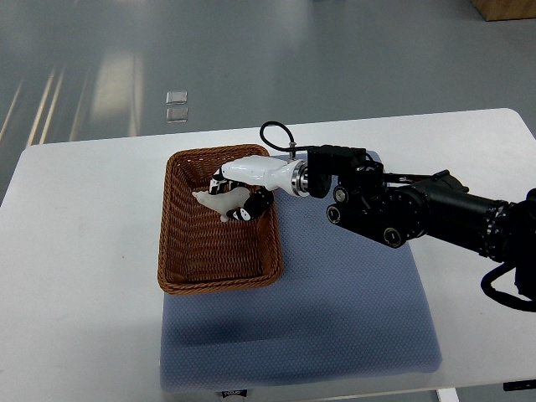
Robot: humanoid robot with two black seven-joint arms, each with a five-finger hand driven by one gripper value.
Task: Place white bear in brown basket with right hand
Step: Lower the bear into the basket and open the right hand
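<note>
The right arm (419, 213), black and heavily jointed, comes in from the picture's right edge and reaches leftward across the white bench (75, 251) to the brown basket (219, 276). Its white-shelled right hand (239, 191) sits over the upper right part of the basket, inside the rim, with the fingers curled around the white bear (216, 200). The bear is a small pale toy; part of it pokes out to the left of the fingers, over the woven basket floor, and whether it touches that floor cannot be told from this steep view. The dark fingertips (244, 213) show just below the toy. The basket is rectangular, woven wicker, and lies on the left part of a blue-grey mat (335, 318) that covers the middle of the bench, its left wall reaching to about the mat's left edge. A black cable (275, 132) loops up from the wrist just behind the hand. Beyond the far edge of the bench, on the grey floor (335, 50), lie 2 small clear square pieces (176, 105), one above the other.
</note>
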